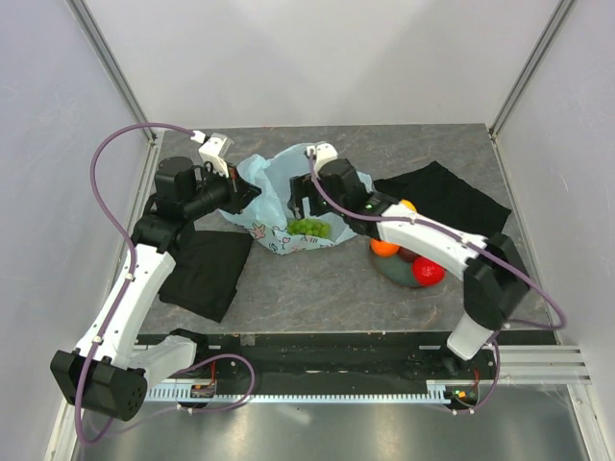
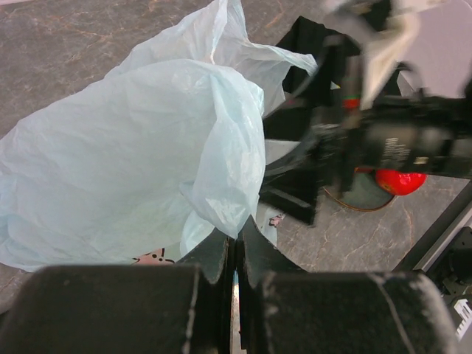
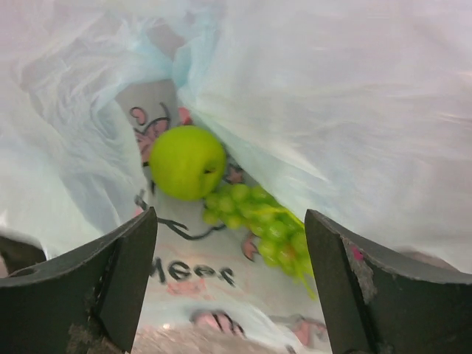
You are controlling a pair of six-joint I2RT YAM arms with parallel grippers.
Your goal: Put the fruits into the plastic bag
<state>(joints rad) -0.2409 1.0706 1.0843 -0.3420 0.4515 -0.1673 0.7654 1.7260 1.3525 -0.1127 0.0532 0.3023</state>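
My right tool (image 3: 230,221) is spread wide in the plastic bag (image 3: 354,110) mouth, holding nothing. Green apple (image 3: 187,162) sits at 11 o'clock, grape bunch (image 3: 265,225) touching it. My left tool (image 2: 236,240) is pressed together, pinching the bag edge. Orange (image 1: 384,247) and red apple (image 1: 429,272) are on the plate (image 1: 397,273), 4 o'clock of the bag.

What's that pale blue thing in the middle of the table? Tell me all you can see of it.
A thin, crinkly, translucent light-blue plastic bag with dark and pink printed patterns, slumped on the grey table. The shut left tool pinches its edge, holding the mouth open; the open right tool is poised in that mouth. A green apple and a green grape bunch lie inside.
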